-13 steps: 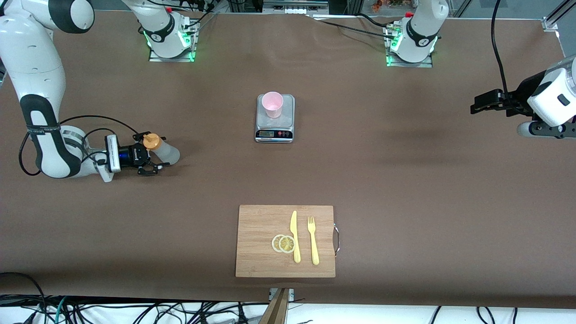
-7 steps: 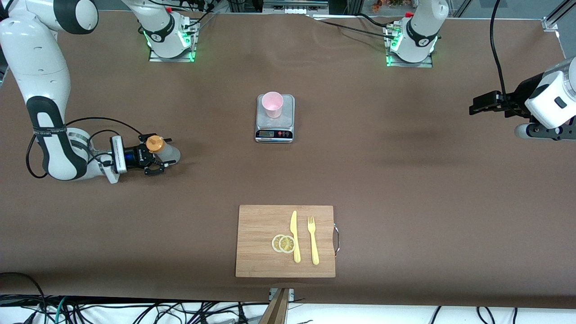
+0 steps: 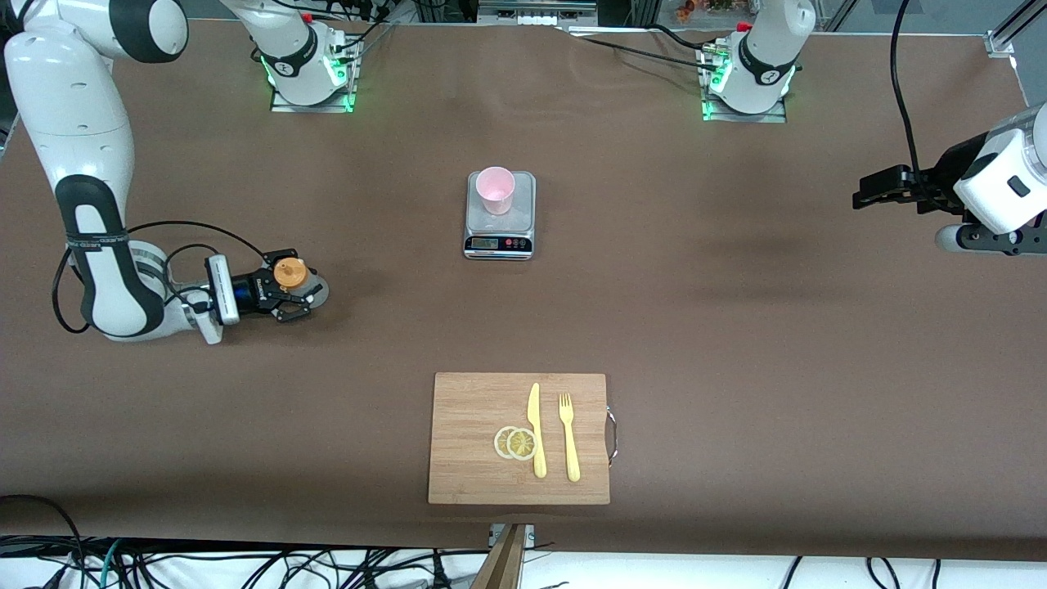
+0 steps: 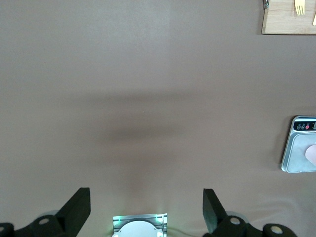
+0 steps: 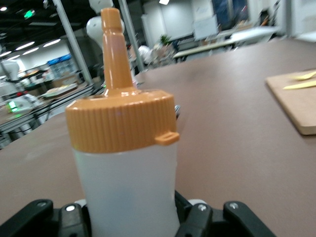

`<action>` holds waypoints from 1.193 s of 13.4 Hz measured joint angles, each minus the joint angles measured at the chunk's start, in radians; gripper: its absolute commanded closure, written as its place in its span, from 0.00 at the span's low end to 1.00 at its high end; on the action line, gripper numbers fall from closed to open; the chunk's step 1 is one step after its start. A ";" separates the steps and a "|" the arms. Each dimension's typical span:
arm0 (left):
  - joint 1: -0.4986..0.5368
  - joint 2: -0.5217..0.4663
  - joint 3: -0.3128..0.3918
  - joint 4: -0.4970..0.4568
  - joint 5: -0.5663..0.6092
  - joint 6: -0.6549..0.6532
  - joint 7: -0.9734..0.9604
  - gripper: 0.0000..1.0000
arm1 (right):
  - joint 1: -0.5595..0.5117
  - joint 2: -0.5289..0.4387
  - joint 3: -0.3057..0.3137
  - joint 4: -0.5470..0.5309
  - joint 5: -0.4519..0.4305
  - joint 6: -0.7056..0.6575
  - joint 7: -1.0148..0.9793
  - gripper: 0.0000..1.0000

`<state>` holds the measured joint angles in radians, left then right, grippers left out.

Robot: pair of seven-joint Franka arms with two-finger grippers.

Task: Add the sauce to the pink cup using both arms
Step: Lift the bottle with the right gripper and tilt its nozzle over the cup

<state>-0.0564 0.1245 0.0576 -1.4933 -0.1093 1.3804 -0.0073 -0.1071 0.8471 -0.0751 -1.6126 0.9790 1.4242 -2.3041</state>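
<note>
The sauce bottle [image 3: 289,273], frosted with an orange nozzle cap, stands about upright on the table toward the right arm's end. My right gripper [image 3: 287,286] is closing on its body; the right wrist view shows the bottle [image 5: 123,163] filling the gap between the jaws of that gripper [image 5: 132,223]. The pink cup [image 3: 495,190] stands on a small silver scale [image 3: 500,236] at mid-table. My left gripper [image 3: 869,190] waits open and empty, high over the left arm's end of the table; its wrist view [image 4: 145,197] shows bare table, with the cup's edge [image 4: 312,154] on the scale [image 4: 295,150].
A wooden cutting board [image 3: 470,458] lies nearer the front camera than the scale, with a yellow knife [image 3: 536,429], a yellow fork [image 3: 568,438] and two lemon slices [image 3: 515,442] on it. The arm bases [image 3: 307,69] stand along the table's back edge.
My right gripper has begun to close on the bottle and shifted slightly toward the table's middle. The left arm has barely moved.
</note>
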 measured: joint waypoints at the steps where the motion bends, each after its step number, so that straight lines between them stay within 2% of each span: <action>1: 0.000 0.000 0.000 0.000 0.000 0.000 0.000 0.00 | 0.032 -0.015 0.000 0.027 -0.049 0.009 0.068 1.00; 5: 0.000 0.001 -0.002 0.001 0.000 0.002 0.000 0.00 | 0.154 -0.128 0.003 0.076 -0.254 0.064 0.346 1.00; 10: 0.000 0.001 -0.003 0.001 0.000 0.002 0.000 0.00 | 0.369 -0.265 0.010 0.077 -0.528 0.102 0.680 1.00; 14: 0.001 0.001 -0.003 0.001 0.000 0.003 0.000 0.00 | 0.524 -0.310 0.019 0.067 -0.717 0.102 0.866 1.00; 16: 0.002 0.001 -0.003 0.001 0.000 0.003 0.000 0.00 | 0.588 -0.311 0.065 0.065 -0.827 0.102 1.000 1.00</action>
<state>-0.0548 0.1260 0.0543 -1.4919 -0.1093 1.3830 -0.0073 0.4807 0.5365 -0.0101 -1.5476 0.1523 1.5261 -1.3040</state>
